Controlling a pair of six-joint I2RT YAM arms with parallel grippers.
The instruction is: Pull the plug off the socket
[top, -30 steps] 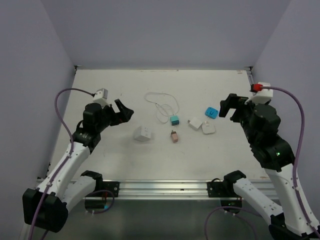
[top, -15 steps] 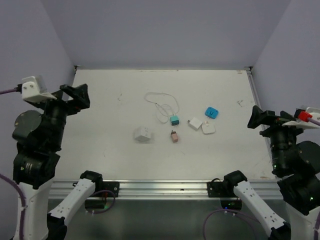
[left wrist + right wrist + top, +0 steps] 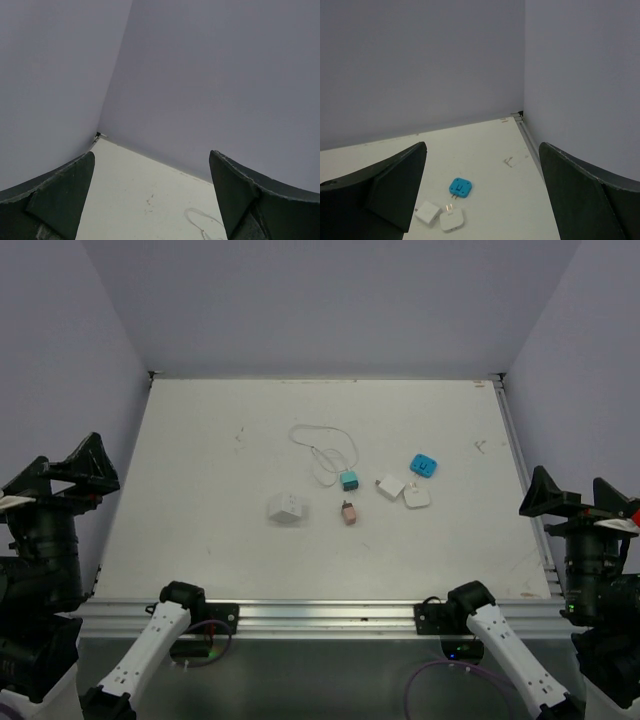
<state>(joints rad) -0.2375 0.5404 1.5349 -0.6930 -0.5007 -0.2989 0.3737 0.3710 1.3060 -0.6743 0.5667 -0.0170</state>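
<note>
1. The socket, a white cube, sits mid-way across the table. No plug shows in it, and a small pink plug lies apart to its right, so I judge the pull done.
2. My left hand and right hand hover at the near corners, both spread wide and empty. Parking calls for slow, level motion.
3. The side walls stand close beside each hand, so open room lies toward the table's middle.

no readable text, labels or numbers

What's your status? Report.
Left pincer open, empty; right pincer open, empty. Socket alone mid-table, no plug in it. Pink plug beside it, apart. Nothing in the way.
</note>
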